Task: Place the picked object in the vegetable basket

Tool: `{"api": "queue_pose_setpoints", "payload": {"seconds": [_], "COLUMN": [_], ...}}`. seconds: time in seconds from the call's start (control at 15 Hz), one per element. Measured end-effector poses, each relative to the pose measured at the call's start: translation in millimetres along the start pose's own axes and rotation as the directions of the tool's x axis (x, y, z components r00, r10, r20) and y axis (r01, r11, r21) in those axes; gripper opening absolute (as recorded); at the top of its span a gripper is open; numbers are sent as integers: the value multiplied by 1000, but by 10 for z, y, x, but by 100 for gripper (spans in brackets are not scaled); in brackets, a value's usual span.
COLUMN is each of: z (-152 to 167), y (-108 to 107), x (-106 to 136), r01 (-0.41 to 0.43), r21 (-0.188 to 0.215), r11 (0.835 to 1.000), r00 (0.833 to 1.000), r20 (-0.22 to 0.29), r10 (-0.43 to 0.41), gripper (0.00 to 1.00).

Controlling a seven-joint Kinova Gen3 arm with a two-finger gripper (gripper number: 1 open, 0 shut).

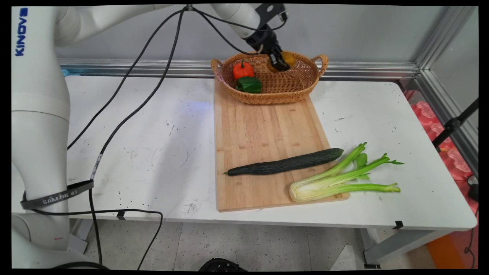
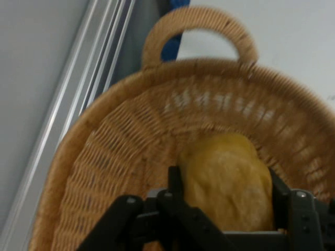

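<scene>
I have the gripper (image 1: 280,61) down inside the wicker basket (image 1: 301,82), fingers closed around a yellow pepper (image 2: 227,180) just right of the middle; the red pepper (image 1: 243,70) and green pepper (image 1: 248,84) sit at the left end — cucumber (image 1: 285,164) and celery (image 1: 340,178) lie on the cutting board (image 1: 259,130).

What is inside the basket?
Inside the basket sit a red pepper, a green pepper and a yellow vegetable between the gripper fingers. Its underside is hidden.
</scene>
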Motion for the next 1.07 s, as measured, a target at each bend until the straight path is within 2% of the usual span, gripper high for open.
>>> {"api": "queue_pose_setpoints", "payload": {"seconds": [0.27, 1.07], "z": [59, 331], "y": [-152, -398], "x": [-215, -506], "r01": [-5, 3], "r21": [9, 34], "r11": [1000, 999], "r00": [999, 998], "r20": [35, 65], "r10": [5, -5], "gripper": [0, 0]}}
